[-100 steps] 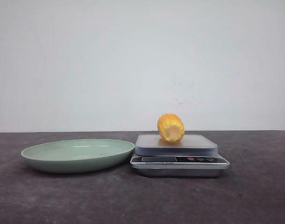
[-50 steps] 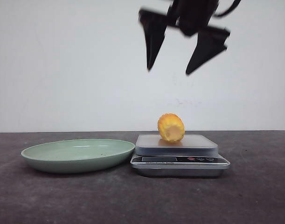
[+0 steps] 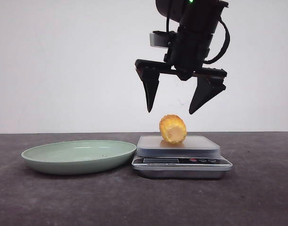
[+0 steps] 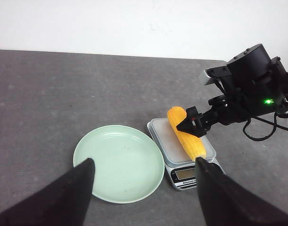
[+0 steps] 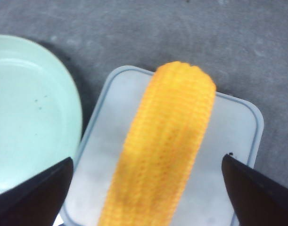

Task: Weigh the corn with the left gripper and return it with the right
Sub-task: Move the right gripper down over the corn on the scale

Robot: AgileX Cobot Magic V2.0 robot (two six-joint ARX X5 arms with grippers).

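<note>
Item: right gripper (image 3: 174,112), fingers spread wide, holding nothing, poised directly above the corn (image 3: 172,129) with a clear gap between fingertips and cob. A second ago I had no arm in the front view at all; half a second ago it showed high near the top edge; it has since come well down, so I read this as the descent for the return pick-up, weighing done. Item: corn, lying on its side on the platform of the scale (image 3: 181,162), long axis running away from me, paler cut end toward the front camera; unmoved over the last second. From the right wrist view the cob (image 5: 165,150) sits between the two fingers, roughly centred. Item: green plate (image 3: 49,162), just beside the scale on its left, nothing on it, the likely return spot. Item: left gripper (image 4: 143,188), withdrawn, fingers apart, nothing between them. Scale display unreadable from here.
</note>
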